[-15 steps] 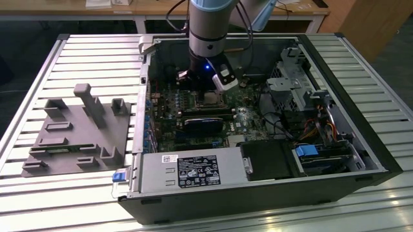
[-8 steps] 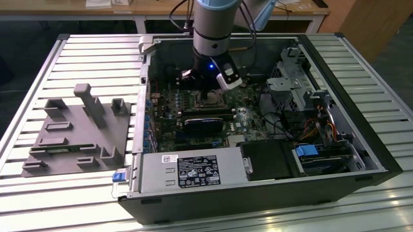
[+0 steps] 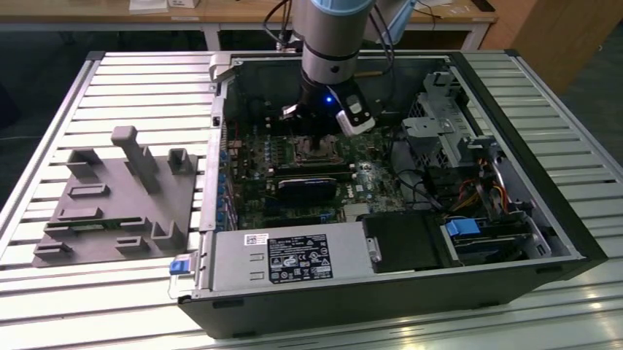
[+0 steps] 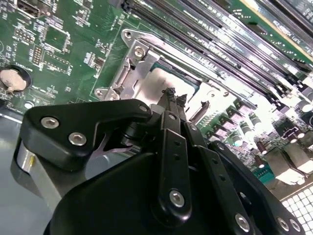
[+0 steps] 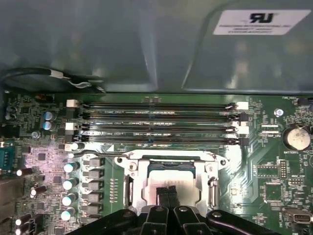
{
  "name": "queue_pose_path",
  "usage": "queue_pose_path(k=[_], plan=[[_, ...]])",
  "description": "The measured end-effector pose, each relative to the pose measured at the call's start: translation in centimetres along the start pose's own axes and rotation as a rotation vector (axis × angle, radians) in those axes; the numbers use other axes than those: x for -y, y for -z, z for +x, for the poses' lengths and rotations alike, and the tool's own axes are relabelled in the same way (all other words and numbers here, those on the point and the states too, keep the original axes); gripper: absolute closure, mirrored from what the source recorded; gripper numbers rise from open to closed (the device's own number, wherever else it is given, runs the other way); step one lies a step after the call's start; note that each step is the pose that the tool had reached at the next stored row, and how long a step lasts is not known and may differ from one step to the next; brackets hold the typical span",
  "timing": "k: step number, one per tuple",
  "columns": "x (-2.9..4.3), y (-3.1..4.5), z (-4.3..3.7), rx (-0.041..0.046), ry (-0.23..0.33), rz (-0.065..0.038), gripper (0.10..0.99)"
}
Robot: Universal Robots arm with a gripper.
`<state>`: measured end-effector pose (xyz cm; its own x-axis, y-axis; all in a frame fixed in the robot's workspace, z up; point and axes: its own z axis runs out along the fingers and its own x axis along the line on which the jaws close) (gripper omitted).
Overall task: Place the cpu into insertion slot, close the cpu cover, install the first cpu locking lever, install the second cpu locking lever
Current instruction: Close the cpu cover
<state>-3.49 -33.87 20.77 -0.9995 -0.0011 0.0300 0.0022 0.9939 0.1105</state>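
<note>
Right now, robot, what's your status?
End effector shut, tips over the chip. Chip sits in its socket, cover frame around it. No blockage seen.

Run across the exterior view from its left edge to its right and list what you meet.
grey fixture plate → insertion slot → metal drive cage → black case wall → slatted table

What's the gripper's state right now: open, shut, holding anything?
Gripper: shut, fingertips together with nothing seen between them, poised at the cpu.
</note>
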Motion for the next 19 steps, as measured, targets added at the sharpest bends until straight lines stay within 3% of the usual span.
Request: queue_pose_path(k=[4,19], plan=[[-0.04,0.38,0.00,0.0000,0.000,0.000,0.980],[-0.42,3.76,0.10,-0.0001,0.000,0.001,0.980]])
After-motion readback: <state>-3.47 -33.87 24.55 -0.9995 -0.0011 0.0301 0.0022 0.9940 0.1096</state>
